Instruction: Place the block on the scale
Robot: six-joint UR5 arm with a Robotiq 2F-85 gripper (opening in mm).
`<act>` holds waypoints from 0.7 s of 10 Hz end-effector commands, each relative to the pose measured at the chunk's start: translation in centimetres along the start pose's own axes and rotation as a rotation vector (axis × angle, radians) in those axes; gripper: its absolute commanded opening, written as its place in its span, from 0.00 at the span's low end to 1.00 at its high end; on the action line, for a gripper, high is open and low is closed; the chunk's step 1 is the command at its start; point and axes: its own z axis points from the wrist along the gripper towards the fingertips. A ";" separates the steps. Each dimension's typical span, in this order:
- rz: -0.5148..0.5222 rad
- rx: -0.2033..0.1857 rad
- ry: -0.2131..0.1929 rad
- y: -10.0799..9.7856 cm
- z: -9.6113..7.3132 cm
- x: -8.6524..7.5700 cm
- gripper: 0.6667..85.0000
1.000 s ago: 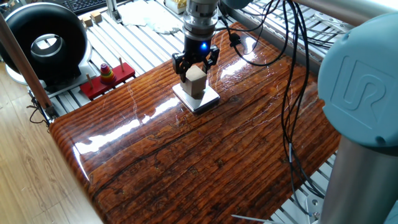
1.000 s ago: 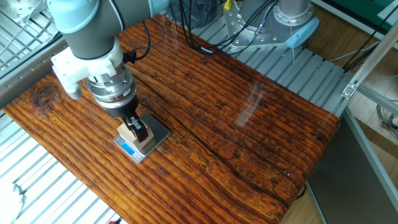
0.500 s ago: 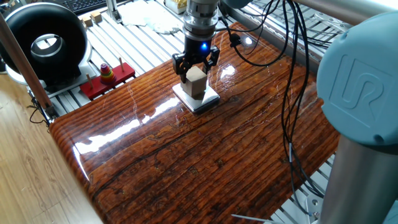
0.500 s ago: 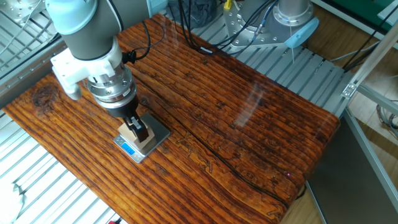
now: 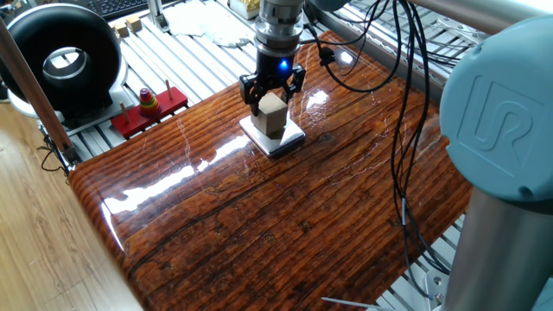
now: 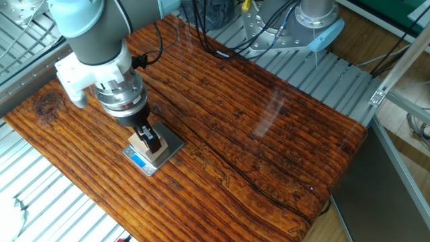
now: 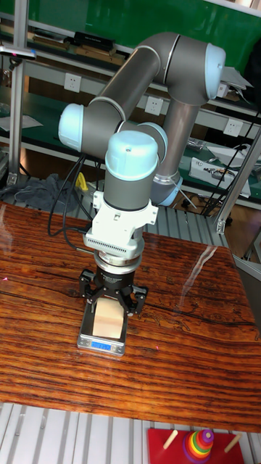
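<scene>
Presently the claw [image 5: 272, 97] is clamped on the block [image 5: 272, 112], which sits on the scale [image 5: 273, 134] mid-surface. Placement step; next move, in my judgement: release, then lift clear.

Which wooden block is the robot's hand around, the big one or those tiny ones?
The big tan block on the white scale, between the hand's fingers; the tiny blocks sit by the keyboard.

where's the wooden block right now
The block sits on the white scale near the far side of the wooden table in one fixed view, between the gripper's fingers, right of the red ring stacker.
</scene>
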 end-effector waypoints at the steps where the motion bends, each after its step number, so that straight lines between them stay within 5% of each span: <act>1: -0.004 -0.001 0.000 -0.1 -0.1 0.0 0.70; 7: -0.022 -0.015 -0.007 0.3 0.0 -0.1 0.96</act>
